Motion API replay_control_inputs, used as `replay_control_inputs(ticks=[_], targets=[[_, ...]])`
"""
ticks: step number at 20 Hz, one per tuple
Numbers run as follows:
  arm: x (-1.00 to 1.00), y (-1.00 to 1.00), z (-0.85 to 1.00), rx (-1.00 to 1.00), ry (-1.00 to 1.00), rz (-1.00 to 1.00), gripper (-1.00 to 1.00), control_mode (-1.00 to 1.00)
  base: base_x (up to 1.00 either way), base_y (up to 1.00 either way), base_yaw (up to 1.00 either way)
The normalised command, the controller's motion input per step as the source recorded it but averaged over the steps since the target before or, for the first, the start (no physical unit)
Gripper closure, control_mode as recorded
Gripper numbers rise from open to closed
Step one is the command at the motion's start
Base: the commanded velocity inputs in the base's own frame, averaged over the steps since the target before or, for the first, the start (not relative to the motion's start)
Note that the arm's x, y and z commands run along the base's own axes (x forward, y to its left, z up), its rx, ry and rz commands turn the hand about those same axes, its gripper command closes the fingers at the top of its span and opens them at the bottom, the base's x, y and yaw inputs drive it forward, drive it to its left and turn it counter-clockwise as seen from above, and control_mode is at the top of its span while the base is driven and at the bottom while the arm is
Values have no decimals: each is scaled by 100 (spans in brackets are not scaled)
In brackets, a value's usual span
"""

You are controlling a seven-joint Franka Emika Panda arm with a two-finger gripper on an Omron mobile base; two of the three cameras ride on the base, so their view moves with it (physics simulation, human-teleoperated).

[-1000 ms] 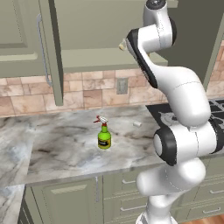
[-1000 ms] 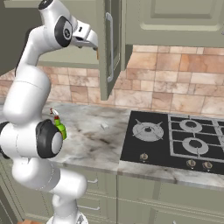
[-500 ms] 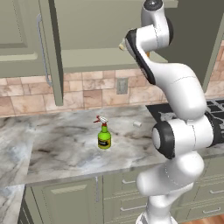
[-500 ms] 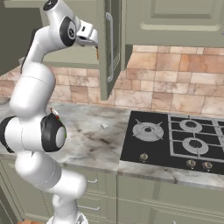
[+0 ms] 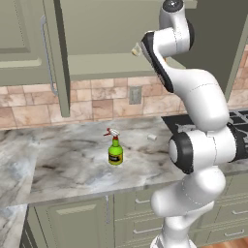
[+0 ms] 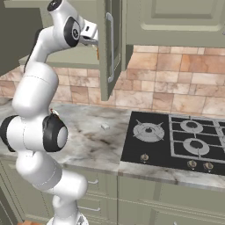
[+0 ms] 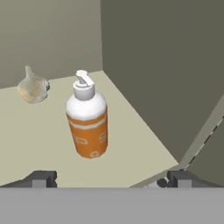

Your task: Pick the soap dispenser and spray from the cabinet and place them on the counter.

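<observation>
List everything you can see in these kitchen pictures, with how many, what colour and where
soap dispenser: one, orange with white pump top, upright on the cabinet shelf
garlic bulb: one, pale, on the same shelf, behind the dispenser
spray: one, green with red-and-white trigger, upright on the counter
cabinet: olive green, on the wall, doors open
counter: grey-white marble, below the cabinet
stovetop: one, black, right of the counter
small pale item: one, on the counter near the stovetop, too small to identify
arm: white, reaching up to the cabinet
claw: open, facing the dispenser, holding nothing
</observation>
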Motion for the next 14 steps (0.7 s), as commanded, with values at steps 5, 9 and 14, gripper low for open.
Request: replay_control_inputs(ticks=[5, 9, 14], targets=[[1, -1, 0, 0, 0, 0, -100, -100, 0, 0, 0], [12, 0, 0, 0, 0, 0, -100, -100, 0, 0, 0], [15, 0, 0, 0, 0, 0, -100, -100, 0, 0, 0]])
